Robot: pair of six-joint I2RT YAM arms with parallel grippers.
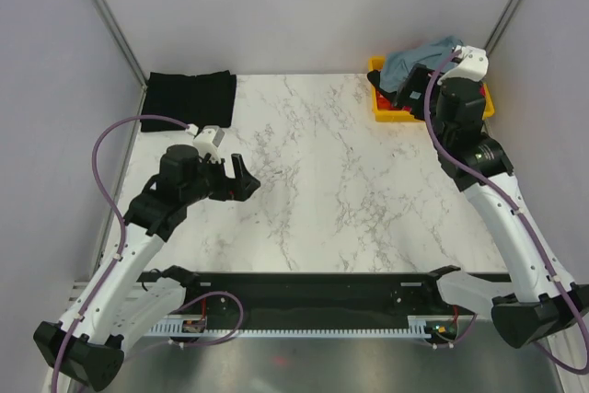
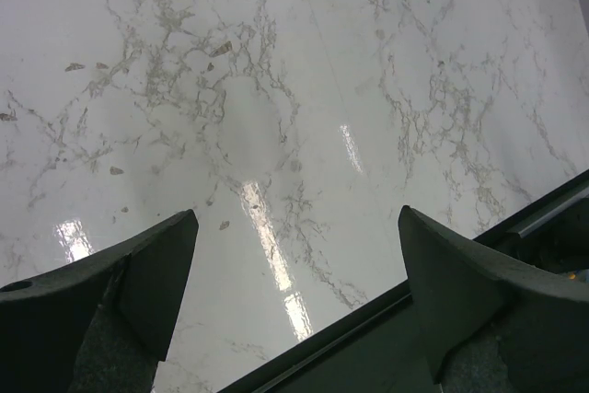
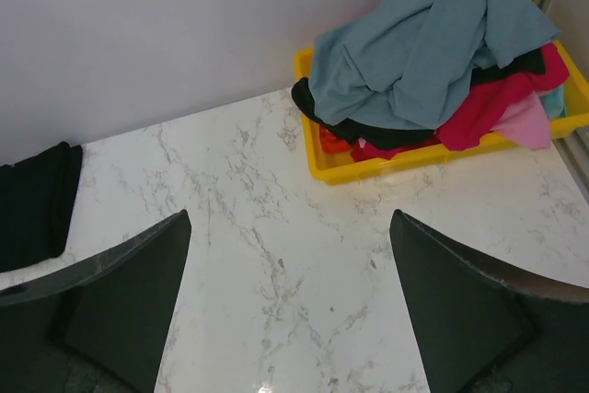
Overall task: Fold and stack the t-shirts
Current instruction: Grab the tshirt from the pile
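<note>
at far-right corner, blue-grey t-shirt [image 3: 423, 43] heaped atop yellow bin [image 3: 333, 170].

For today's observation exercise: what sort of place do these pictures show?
Probably a robotics test cell: two white-and-black robot arms, plain grey partition walls, and colourful cotton shirts heaped in a yellow plastic bin.
</note>
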